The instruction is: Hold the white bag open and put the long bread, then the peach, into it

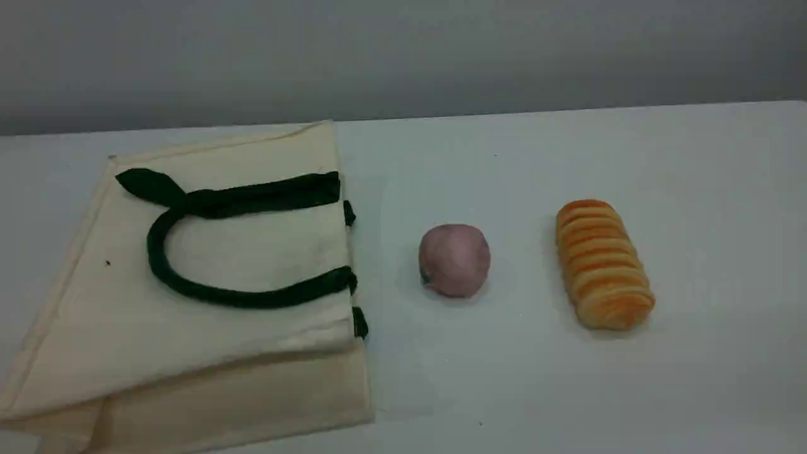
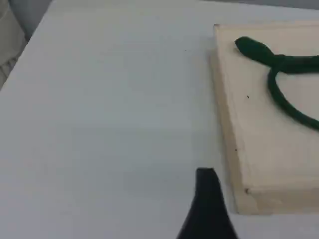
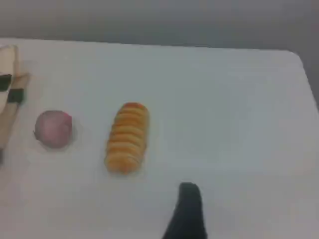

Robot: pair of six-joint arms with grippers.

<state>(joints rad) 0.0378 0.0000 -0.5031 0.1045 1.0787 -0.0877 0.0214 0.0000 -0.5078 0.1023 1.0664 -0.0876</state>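
Left tool point(image 2: 208, 209) and right tool point(image 3: 187, 211) hovering open, gripping nothing; white bag point(image 1: 208, 284), peach point(image 1: 454, 260), long bread point(image 1: 602, 263) lying apart on table point(image 1: 567, 378).

white bag point(image 1: 252, 252) lay flat at left, green strap handle point(image 1: 189, 284) looped on top | peach point(image 1: 454, 260) sat just right of its rim | long bread point(image 1: 603, 263) lay farther right, apart | table point(image 1: 567, 391) white
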